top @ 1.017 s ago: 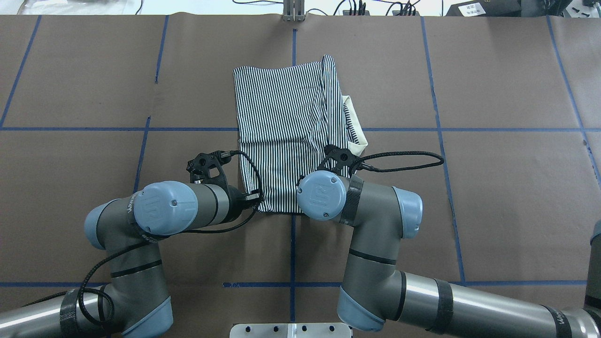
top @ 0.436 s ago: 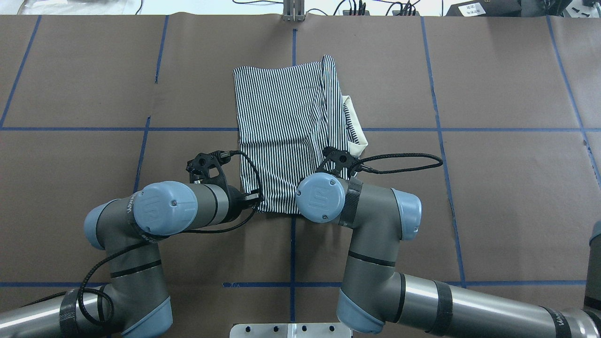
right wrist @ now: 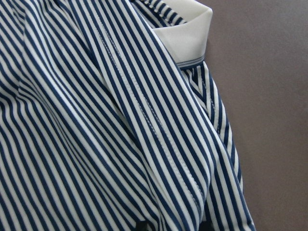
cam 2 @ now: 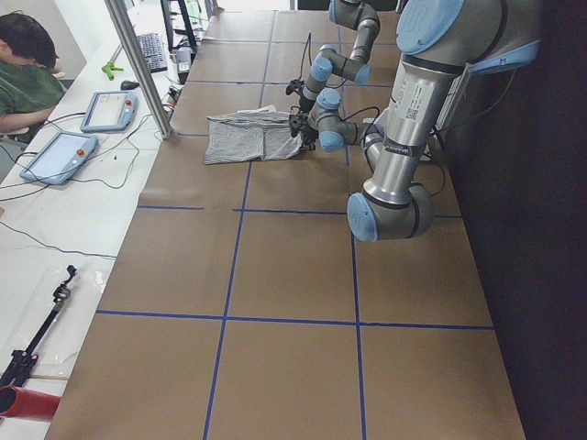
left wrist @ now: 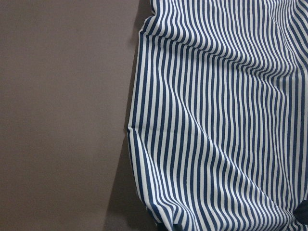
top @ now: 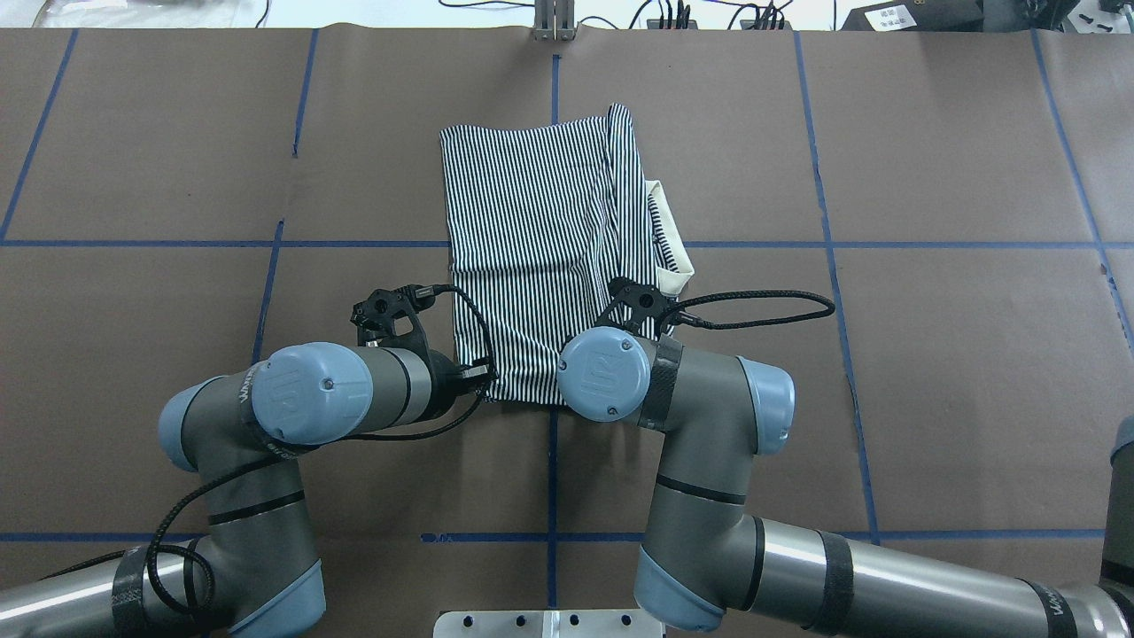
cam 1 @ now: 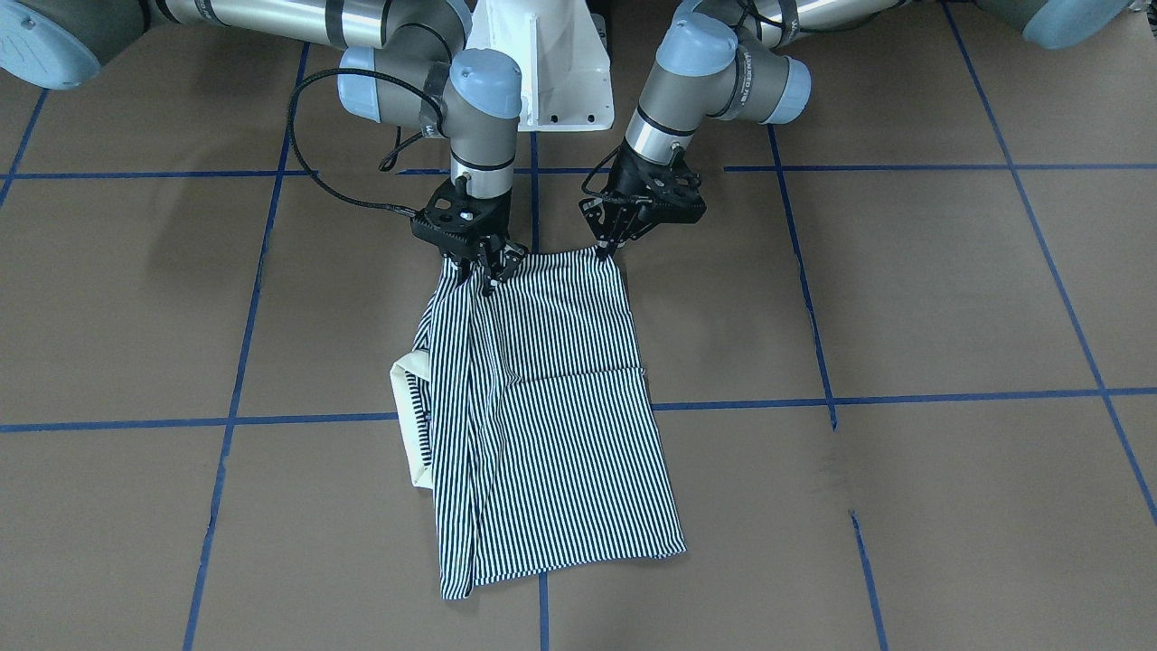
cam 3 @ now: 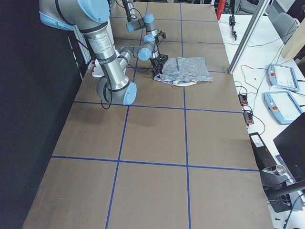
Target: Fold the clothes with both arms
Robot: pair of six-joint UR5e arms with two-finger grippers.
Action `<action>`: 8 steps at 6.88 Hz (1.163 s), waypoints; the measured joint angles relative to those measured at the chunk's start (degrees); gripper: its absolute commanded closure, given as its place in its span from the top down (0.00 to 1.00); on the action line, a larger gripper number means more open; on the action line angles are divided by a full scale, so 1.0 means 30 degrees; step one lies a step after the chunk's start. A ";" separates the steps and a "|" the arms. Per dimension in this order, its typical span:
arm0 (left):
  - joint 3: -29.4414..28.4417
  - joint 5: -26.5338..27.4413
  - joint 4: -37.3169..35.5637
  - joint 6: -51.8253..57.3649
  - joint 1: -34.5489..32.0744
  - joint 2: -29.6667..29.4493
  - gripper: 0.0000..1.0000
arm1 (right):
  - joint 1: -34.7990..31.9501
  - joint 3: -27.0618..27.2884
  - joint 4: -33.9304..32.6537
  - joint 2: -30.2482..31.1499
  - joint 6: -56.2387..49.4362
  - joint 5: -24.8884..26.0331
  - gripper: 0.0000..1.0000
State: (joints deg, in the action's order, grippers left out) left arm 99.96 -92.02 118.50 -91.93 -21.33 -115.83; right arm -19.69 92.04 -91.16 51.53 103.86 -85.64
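Brown tabletop gridded with blue tape. We see right fingers closing on striped polo shirt at one robot-side corner; left fingers clamped on other corner. Left wrist view: that edge lifted slightly, shadow beneath. Rest of shirt lies flat mid-tabletop, folded into narrow panel, cream collar poking out on robot's right. Behind, right arm and left arm bend down either side of white base. We note seated operator at side bench.
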 measured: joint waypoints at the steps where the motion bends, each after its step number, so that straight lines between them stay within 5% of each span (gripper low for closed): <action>1: 0.0011 0.0001 -0.0005 0.0000 0.0000 -0.0017 0.00 | -0.0029 0.0162 0.0018 -0.0037 0.0006 0.0011 0.00; 6: 0.0363 -0.0058 -0.0124 0.0014 0.0004 0.0017 0.00 | -0.0070 0.0873 0.0010 0.0124 0.0016 0.0035 0.00; 8: 0.3248 -0.0543 -0.2900 0.0072 -0.0004 0.0172 0.00 | -0.0081 0.4020 -0.1331 0.1047 0.0022 -0.0082 0.00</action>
State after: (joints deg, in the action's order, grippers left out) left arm 109.70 -93.65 109.80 -91.72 -21.34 -115.32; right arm -19.94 104.10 -95.15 54.67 103.93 -85.88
